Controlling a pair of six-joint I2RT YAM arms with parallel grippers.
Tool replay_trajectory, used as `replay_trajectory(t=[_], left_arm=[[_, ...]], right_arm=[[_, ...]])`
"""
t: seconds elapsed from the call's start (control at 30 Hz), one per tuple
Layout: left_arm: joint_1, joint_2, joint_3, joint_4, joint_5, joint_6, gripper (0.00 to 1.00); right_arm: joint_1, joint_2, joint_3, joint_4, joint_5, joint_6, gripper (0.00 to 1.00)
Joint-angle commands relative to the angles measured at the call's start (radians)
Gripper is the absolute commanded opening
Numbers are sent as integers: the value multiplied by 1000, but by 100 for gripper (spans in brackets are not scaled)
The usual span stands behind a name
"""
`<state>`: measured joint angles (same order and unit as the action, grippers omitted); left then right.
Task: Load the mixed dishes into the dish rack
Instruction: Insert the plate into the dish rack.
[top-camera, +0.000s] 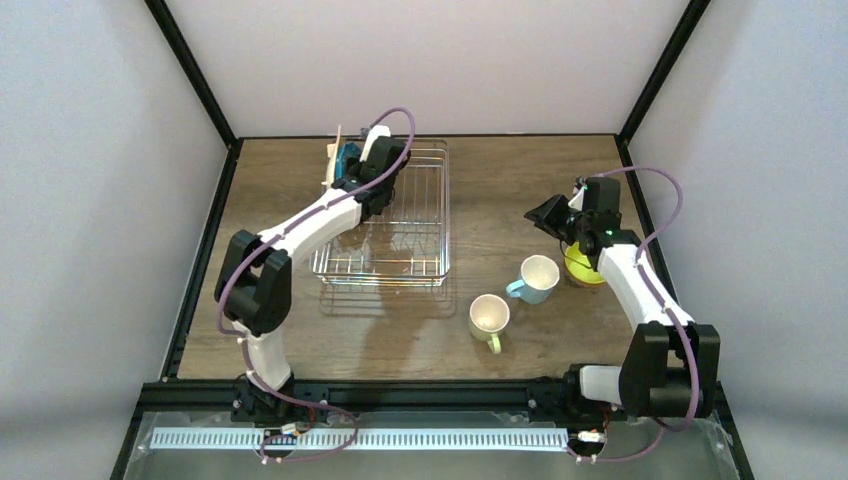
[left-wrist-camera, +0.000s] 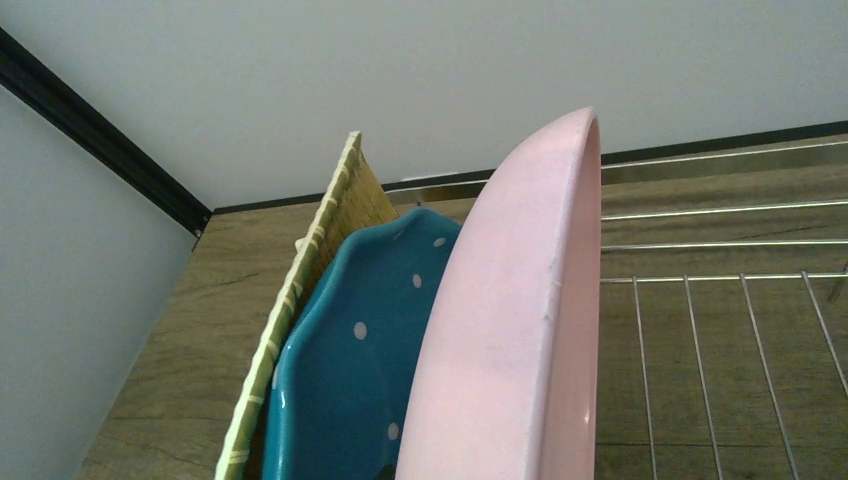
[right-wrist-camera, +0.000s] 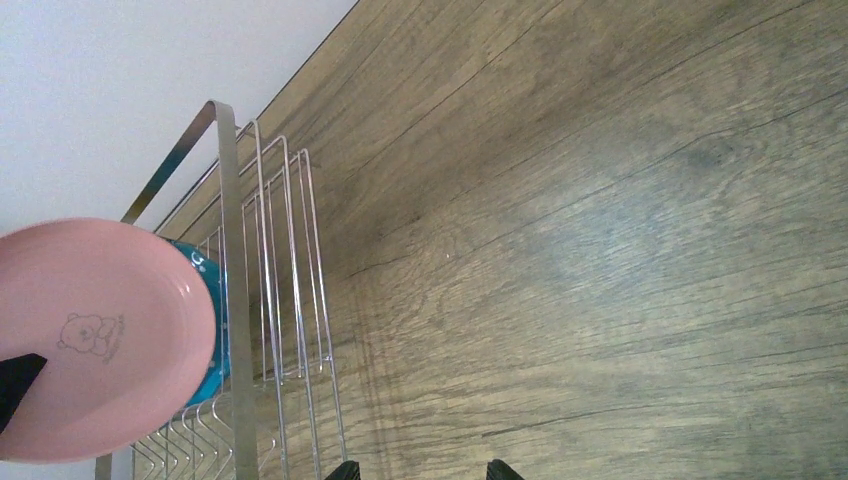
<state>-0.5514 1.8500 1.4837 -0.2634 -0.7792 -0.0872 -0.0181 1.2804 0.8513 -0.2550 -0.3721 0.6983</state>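
At the far left end of the rack (top-camera: 400, 270), the left gripper (top-camera: 352, 175) clasped the pink plate (left-wrist-camera: 510, 330) upright beside the teal plate (left-wrist-camera: 350, 380) and tan plate (left-wrist-camera: 300, 300), while the right gripper (top-camera: 548, 215) hung open and empty above the bowl (top-camera: 582, 268), which with the blue mug (top-camera: 537, 278) and pale mug (top-camera: 489, 318) stood unloaded on the table (top-camera: 500, 180).

Dish rack (top-camera: 420, 215): silver wire grid with low sides, set flat on the tabletop. At its far left corner three plates are stood on edge, face to face. The tan woven-look plate (left-wrist-camera: 300, 290) is outermost, the teal dotted plate (left-wrist-camera: 345, 370) is in the middle, and the pink round plate (left-wrist-camera: 510, 320) is innermost. Right of the rack, set upright: the pale yellow-green mug (top-camera: 489, 318) nearest, then the light-blue mug (top-camera: 537, 279). The lime-inside bowl (top-camera: 583, 266) is farthest and partly hidden.
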Motion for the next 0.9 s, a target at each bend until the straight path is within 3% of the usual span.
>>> replay_trajectory(t=[0.0,0.87], left_arm=[[11,24,-24,46,17,-17,3],[28,53,-68,91,46,7,3]], right_arm=[[0,20,8,32,18,-7,72],[0,26,-46,94,10,16,72]])
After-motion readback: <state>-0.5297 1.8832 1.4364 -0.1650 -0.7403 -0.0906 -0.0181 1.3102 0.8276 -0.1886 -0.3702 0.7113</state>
